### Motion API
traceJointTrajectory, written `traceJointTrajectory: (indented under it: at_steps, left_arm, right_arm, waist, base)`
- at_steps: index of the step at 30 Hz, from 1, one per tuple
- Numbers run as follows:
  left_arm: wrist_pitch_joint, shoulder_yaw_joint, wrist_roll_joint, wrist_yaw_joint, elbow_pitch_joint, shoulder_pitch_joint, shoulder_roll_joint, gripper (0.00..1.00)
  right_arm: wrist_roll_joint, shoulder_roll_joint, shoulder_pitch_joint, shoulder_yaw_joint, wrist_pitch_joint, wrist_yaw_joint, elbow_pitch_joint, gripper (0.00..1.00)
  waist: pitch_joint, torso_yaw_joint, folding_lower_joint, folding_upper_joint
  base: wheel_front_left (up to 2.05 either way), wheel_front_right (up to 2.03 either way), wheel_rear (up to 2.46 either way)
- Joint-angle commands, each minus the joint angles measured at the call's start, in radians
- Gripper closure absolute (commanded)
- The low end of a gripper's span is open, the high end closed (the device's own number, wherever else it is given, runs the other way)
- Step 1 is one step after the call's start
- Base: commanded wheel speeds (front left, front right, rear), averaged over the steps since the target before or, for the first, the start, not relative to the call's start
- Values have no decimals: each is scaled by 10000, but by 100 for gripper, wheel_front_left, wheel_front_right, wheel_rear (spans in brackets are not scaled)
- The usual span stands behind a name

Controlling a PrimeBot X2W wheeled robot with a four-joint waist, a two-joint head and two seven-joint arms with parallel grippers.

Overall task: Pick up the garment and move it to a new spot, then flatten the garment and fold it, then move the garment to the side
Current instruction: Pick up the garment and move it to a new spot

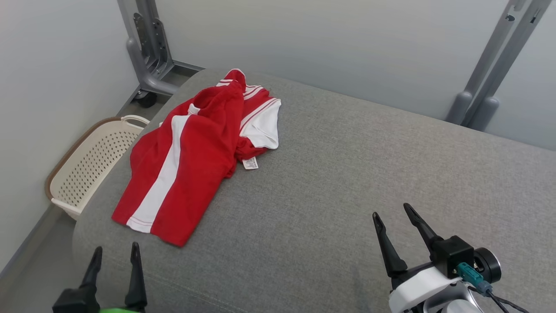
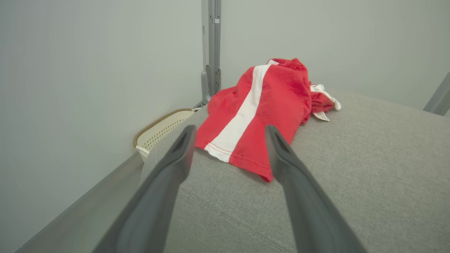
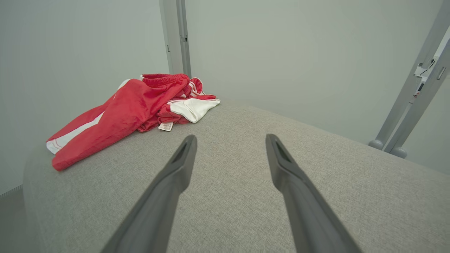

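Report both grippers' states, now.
Left gripper: open, empty, just short of the red garment.
Right gripper: open, empty, over the grey cushion.

The bench (image 1: pixel 356 182) in front of me is padded and covered in grey woven fabric. It has rounded edges and corners, and a stitched seam (image 2: pixel 225 215) runs near its front edge. On it lies a red garment (image 1: pixel 191 152) with a broad white stripe. The garment is bunched up toward the far left corner and spreads flatter toward me, with its near hem close to the bench's left edge. A white panel is folded out on its right side, and just beside that a small white label (image 1: pixel 250 163) rests on the grey fabric.
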Motion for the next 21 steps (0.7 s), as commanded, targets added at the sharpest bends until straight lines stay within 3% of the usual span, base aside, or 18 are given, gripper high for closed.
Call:
traceJointTrajectory:
  at_steps: [1,13,16,21]
  left_arm:
    - [159,21,-68,-82,-125,-433,259,0]
    - [2124,-153,-357,-461,-97,-3565,1825,0]
    - [2636,-126,-782,-514,163,-4068,1860,0]
    - [3571,-34,-1602,-587,934,-5352,2389,0]
  right_arm:
    - [-62,-37,-4,-38,-36,1,-47,0]
    - [-382,-39,-518,-197,-36,1,-144,0]
    - [-448,-37,-609,-237,-36,1,-162,0]
    - [-625,-39,-942,-260,-36,-1,-217,0]
  waist:
    - [144,-254,0,0]
    - [952,-1054,0,0]
    - [1170,-1208,0,0]
    - [1887,-1656,0,0]
  base:
    - [0,0,0]
    - [0,0,0]
    - [0,0,0]
    - [0,0,0]
